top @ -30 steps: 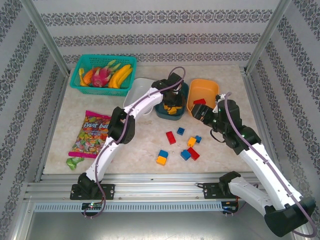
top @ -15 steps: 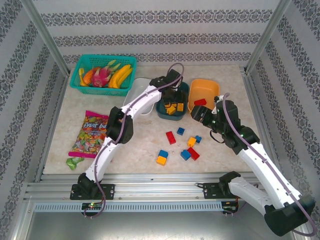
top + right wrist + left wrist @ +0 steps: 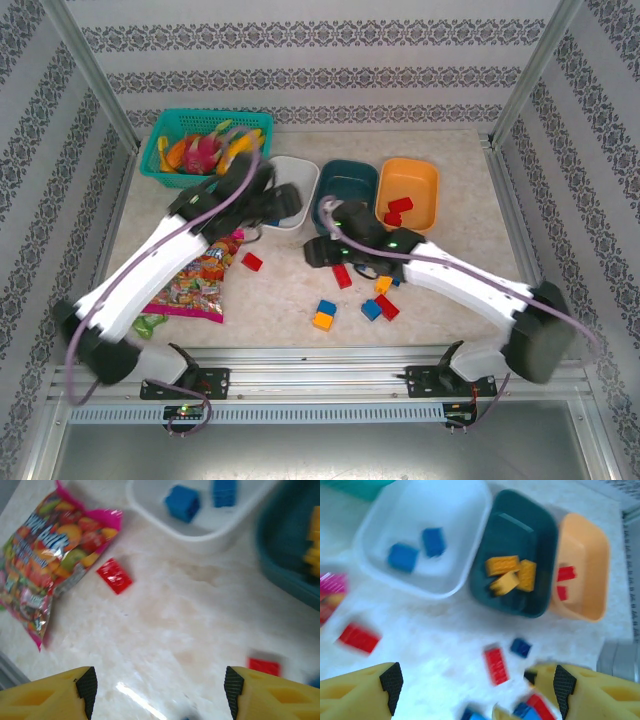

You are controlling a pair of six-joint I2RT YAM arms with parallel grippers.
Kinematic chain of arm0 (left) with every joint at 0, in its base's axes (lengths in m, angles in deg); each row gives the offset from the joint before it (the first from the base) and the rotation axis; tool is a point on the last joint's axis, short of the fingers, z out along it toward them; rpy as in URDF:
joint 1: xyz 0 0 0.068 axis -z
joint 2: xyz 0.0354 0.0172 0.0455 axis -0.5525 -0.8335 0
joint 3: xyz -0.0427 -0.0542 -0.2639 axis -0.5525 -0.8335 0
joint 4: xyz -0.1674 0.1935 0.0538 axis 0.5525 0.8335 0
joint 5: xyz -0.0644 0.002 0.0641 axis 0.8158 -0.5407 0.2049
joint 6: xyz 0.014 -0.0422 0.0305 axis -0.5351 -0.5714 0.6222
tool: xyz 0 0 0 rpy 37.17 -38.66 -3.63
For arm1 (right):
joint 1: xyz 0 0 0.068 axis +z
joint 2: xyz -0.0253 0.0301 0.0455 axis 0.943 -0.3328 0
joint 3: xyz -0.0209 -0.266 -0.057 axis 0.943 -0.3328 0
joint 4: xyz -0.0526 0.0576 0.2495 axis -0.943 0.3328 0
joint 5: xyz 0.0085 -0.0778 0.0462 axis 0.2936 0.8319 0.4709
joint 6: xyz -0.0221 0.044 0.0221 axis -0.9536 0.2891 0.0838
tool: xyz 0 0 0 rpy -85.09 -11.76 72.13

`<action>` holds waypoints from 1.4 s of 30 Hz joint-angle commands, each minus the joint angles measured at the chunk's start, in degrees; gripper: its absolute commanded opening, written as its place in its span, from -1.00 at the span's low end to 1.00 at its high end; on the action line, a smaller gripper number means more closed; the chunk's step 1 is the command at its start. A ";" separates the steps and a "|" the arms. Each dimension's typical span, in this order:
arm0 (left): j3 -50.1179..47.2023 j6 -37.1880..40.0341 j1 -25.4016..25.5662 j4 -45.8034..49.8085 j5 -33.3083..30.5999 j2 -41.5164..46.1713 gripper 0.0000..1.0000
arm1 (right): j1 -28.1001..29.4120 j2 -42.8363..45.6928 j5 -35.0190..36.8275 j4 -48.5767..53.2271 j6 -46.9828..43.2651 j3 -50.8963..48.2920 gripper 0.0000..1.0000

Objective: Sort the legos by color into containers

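My left gripper (image 3: pixel 283 207) hovers open and empty by the white container (image 3: pixel 296 172), which holds two blue legos (image 3: pixel 402 557). The teal container (image 3: pixel 348 182) holds yellow legos (image 3: pixel 510 573), and the orange container (image 3: pixel 418 178) holds red legos (image 3: pixel 398 210). Over the table's middle, my right gripper (image 3: pixel 315 252) is open with nothing in it. Loose legos lie on the table: a red one (image 3: pixel 252 261) on the left, another red one (image 3: pixel 342 275) beside the right gripper, and several red, blue and orange ones (image 3: pixel 378 300) further right. Both wrist views show wide empty jaws: left gripper (image 3: pixel 475 695), right gripper (image 3: pixel 157 690).
A candy bag (image 3: pixel 190 282) lies at the left, partly under my left arm. A teal basket of fruit (image 3: pixel 200 145) stands at the back left. Metal frame posts rise at the back corners, and a rail (image 3: pixel 300 360) runs along the near edge.
My left arm has pulled away from the teal container to the white one, and its jaws have opened. My right arm has swung left from the orange container to the table's middle.
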 commanded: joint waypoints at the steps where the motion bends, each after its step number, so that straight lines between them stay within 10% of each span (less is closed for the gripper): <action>1: -11.76 -6.17 -0.40 4.93 -4.46 10.12 0.64 | 4.14 -8.55 -2.16 -1.92 -8.38 6.96 0.42; 10: -23.30 -9.97 -0.31 16.49 -6.08 38.08 0.84 | 5.10 -33.92 -4.43 11.31 -21.24 29.50 0.49; 24: -19.47 -8.37 -0.30 23.45 -5.79 44.21 0.84 | 4.48 -51.91 -3.27 15.97 -22.39 47.54 0.51; 36: -17.90 -7.13 -0.31 23.48 -4.31 44.04 0.82 | 4.29 -55.42 -3.37 18.63 -20.48 54.51 -0.31; 42: -16.92 -2.72 -0.31 17.96 -0.25 39.83 0.79 | 3.43 -44.61 -0.74 15.43 -17.68 47.03 -0.41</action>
